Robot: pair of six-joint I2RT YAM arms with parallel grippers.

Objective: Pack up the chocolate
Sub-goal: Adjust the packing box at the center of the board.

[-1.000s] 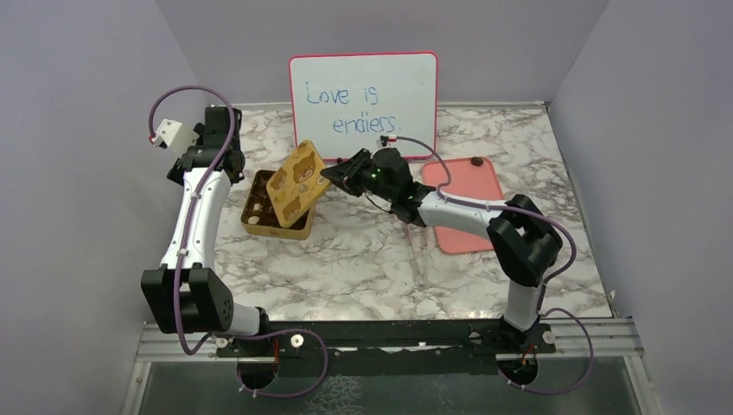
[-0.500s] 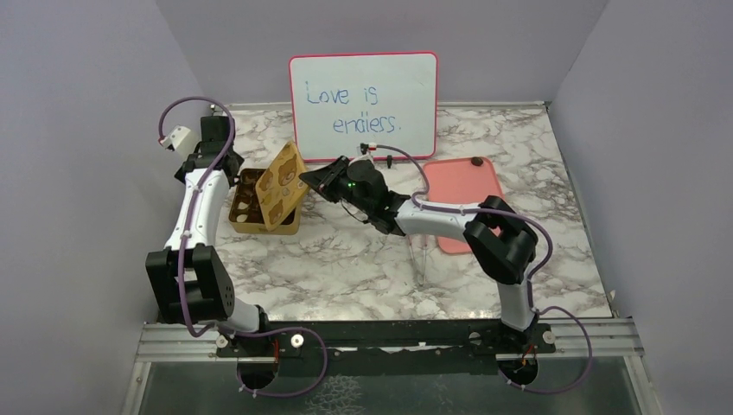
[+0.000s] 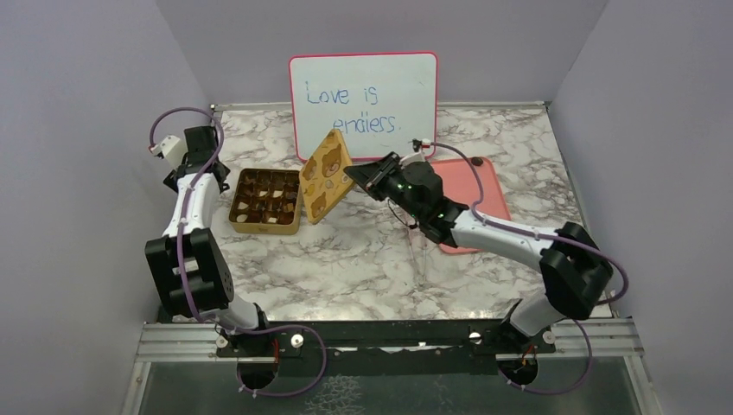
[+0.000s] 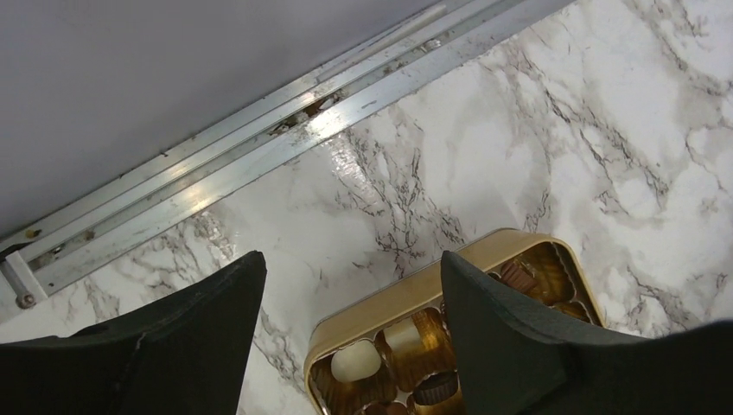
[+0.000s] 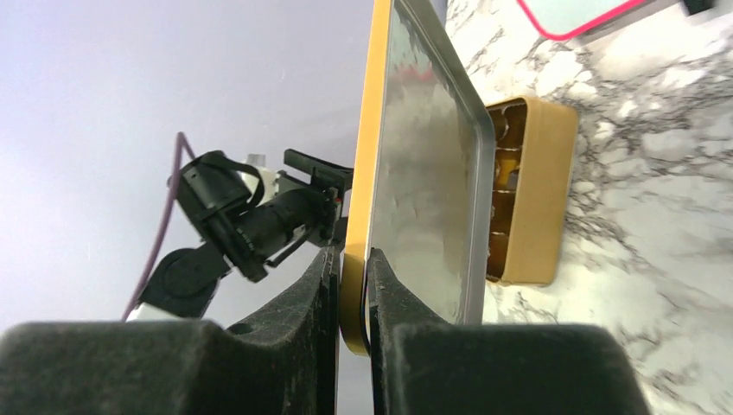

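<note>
1. Tin (image 3: pixel 235 206): gold, open, flat on the table (image 3: pixel 363 259) toward the left, divided into square compartments.
2. Chocolate (image 3: pixel 268 197): brown and white pieces sit in the tin's compartments. The left wrist view shows white pieces (image 4: pixel 354 363) near one corner and a brown one (image 4: pixel 519 275) near the next corner.
3. Lid (image 3: pixel 327 175): gold with a bear pattern, tilted steeply on edge just right of the tin, in front of the whiteboard (image 3: pixel 363 95). Whether its lower corner touches the table cannot be told.
4. Right hand (image 3: pixel 361 173): clamped on the lid's rim, one finger on each face, as the right wrist view (image 5: pixel 350 259) shows.
5. Left hand (image 4: pixel 350 268): fingers apart, nothing between them, above the table at the tin's far left corner.
6. Tray (image 3: pixel 484 207): pink, right of the lid, partly under the right arm. One dark piece (image 3: pixel 476 161) lies at its far edge, well apart from the tin.
</note>
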